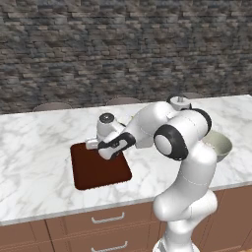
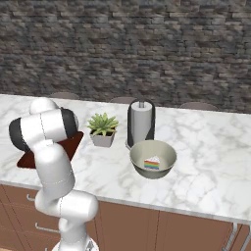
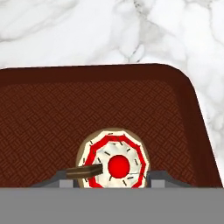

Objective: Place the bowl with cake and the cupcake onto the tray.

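Note:
In the hand view the cupcake, white-topped with red rings, sits between my gripper's two fingertips, low over the dark reddish-brown tray near one of its corners. The gripper is shut on the cupcake. From the left base view the gripper hangs over the tray's far edge. The pale bowl with the rainbow cake piece stands on the marble counter to the right, apart from the tray. The bowl is partly hidden behind my arm in the left base view.
A potted green plant in a small square grey pot and a paper towel holder stand between the tray and the bowl, toward the back. The counter's front edge runs just before the tray. A stone wall lies beyond the counter.

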Controlling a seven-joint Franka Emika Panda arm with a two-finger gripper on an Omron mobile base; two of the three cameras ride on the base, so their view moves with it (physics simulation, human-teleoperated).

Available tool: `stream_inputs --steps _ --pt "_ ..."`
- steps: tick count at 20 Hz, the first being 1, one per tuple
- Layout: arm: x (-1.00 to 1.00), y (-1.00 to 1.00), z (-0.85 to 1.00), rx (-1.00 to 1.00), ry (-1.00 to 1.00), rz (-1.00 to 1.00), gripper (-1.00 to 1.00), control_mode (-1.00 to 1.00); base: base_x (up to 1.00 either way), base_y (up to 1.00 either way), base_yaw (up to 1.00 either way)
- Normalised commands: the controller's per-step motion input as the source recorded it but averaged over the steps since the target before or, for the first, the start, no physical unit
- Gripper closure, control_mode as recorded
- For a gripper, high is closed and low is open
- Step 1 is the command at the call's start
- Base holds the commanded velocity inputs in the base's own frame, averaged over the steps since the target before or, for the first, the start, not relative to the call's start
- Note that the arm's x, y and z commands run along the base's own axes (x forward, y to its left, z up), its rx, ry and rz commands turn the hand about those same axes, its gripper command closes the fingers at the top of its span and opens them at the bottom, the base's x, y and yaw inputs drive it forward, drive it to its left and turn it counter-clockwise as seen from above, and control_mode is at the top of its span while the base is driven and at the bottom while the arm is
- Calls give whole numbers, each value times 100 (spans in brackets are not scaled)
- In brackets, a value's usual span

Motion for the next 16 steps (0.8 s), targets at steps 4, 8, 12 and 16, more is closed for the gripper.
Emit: stream_inputs --steps 4,8,12,16 --pt "4 7 -32 0 0 0 100 -100 0 0 0" --pt "9 2 -33 0 0 0 100 -100 0 0 0" --pt "18 0 -30 0 0 0 100 -100 0 0 0" --pt "15 0 -18 0 0 0 100 -100 0 0 0"
